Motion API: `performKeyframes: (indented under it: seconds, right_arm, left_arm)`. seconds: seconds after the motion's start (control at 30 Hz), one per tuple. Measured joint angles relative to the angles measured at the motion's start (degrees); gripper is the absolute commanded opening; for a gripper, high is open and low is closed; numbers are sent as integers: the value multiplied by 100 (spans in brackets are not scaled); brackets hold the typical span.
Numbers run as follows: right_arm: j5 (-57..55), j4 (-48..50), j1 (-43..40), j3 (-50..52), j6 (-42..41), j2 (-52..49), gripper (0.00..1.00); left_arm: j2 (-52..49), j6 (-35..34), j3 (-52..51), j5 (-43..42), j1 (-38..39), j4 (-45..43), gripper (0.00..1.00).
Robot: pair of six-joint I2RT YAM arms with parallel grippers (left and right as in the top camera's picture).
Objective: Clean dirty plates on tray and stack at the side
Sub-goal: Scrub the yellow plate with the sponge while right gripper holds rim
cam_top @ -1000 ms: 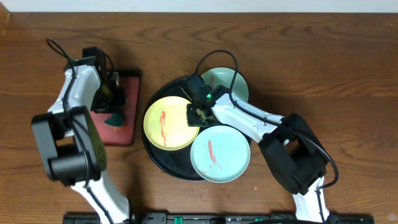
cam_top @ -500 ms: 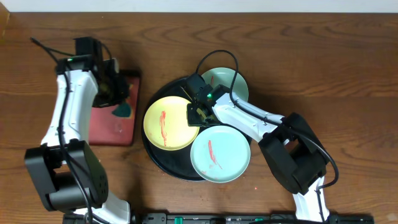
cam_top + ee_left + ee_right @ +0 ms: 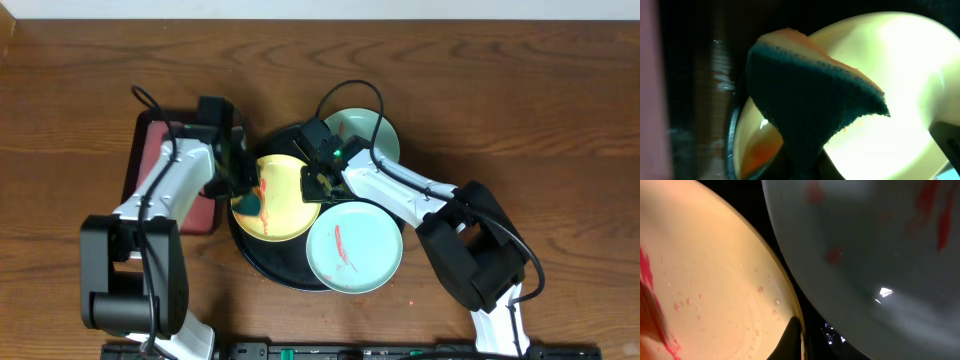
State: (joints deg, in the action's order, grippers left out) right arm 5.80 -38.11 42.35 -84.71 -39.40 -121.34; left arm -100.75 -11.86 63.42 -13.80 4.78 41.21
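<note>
The round black tray (image 3: 262,258) holds a yellow plate (image 3: 285,205) with a red smear, a mint plate (image 3: 353,245) with a red smear at the front, and a second mint plate (image 3: 368,132) at the back. My left gripper (image 3: 247,196) is shut on the teal sponge (image 3: 249,204) and holds it on the yellow plate's left part; the left wrist view shows the sponge (image 3: 810,105) over that plate (image 3: 900,75). My right gripper (image 3: 318,185) is shut on the yellow plate's right rim (image 3: 790,310); the front mint plate (image 3: 870,255) lies beside it.
A red rectangular tray (image 3: 160,170) lies left of the black tray, under my left arm. A black cable loops over the back mint plate. The table is brown wood.
My left gripper has carried the sponge from the red tray rightward onto the yellow plate. The right gripper and the plates have not moved.
</note>
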Motion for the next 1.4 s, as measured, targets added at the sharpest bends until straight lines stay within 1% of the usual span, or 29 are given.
performKeyframes:
  seconds: [0.1, 0.47, 0.53, 0.77, 0.87, 1.0, 1.17, 1.23, 1.3, 1.4]
  right_arm:
    - [-2, 0, 0, 0, 0, 0, 1]
    - [-4, 7, 0, 0, 2, 0, 1]
    - [-4, 7, 0, 0, 2, 0, 1]
    - [-7, 7, 0, 0, 7, 0, 1]
    - [-7, 7, 0, 0, 9, 0, 1]
    - [-7, 7, 0, 0, 15, 0, 1]
    - [-4, 7, 0, 0, 15, 0, 1]
    - [-2, 13, 0, 0, 15, 0, 1]
    - [4, 31, 0, 0, 17, 0, 1]
    - [15, 39, 0, 0, 20, -2, 1]
  left_arm:
    - [0, -136, -188, 26, 146, -273, 8]
    - [-177, -776, -269, 212, 638, -398, 7]
    - [-225, -737, -256, 140, 667, -437, 7]
    - [-339, -162, -203, -717, 680, -664, 8]
    - [-400, -122, -138, -804, 669, -662, 7]
    - [-402, -503, -57, -385, 710, -540, 7]
    - [-402, -1150, 107, 763, 800, 13, 7]
    - [-402, -1276, 109, 1027, 791, 175, 8]
    - [-402, -1353, 114, 1123, 800, 267, 7]
    - [-402, -1178, 114, 975, 809, 337, 7]
